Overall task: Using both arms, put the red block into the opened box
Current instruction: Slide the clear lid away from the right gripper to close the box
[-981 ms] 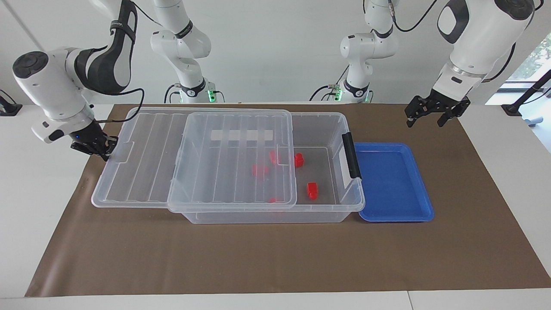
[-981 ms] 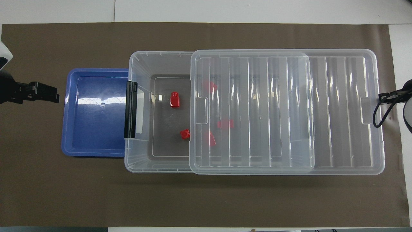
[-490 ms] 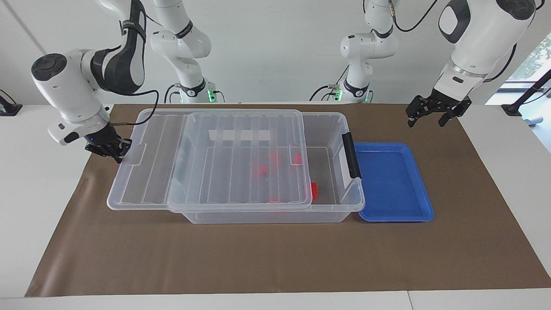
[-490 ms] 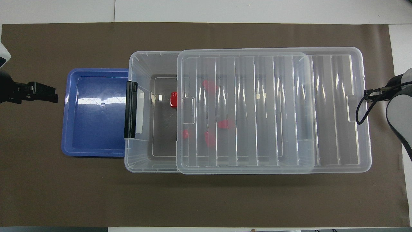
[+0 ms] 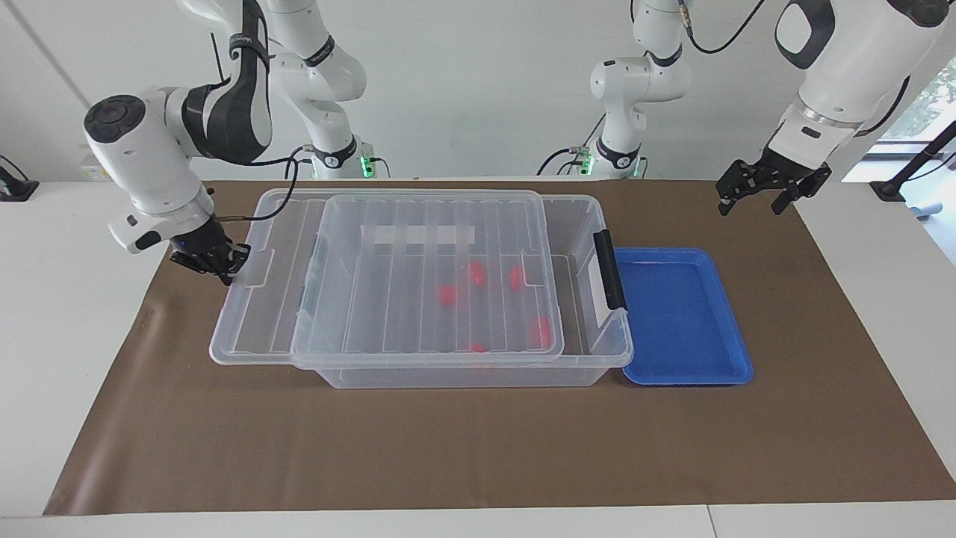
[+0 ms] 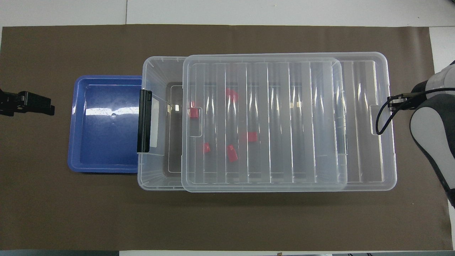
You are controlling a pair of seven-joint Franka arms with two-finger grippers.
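The box (image 5: 606, 345) (image 6: 153, 64) is a clear bin mid-table. Its ribbed lid (image 5: 418, 224) (image 6: 284, 121) lies over most of it and overhangs toward the right arm's end. A strip by the black clip handle (image 5: 609, 269) stays uncovered. Several red blocks (image 5: 447, 294) (image 6: 232, 153) lie on the box floor, seen through the lid. My right gripper (image 5: 216, 263) is shut on the lid's end rim. My left gripper (image 5: 750, 205) (image 6: 46, 108) hangs open and holds nothing, over the mat past the blue tray.
A shallow blue tray (image 5: 683, 376) (image 6: 75, 142) sits against the box's handle end with nothing in it. Two slimmer white arms (image 5: 328, 82) stand at the robots' edge of the table. Brown mat (image 5: 478, 448) covers the table.
The right gripper has slid the lid toward the left arm's end, covering more of the box and the red blocks. The left gripper has drifted slightly away from the tray.
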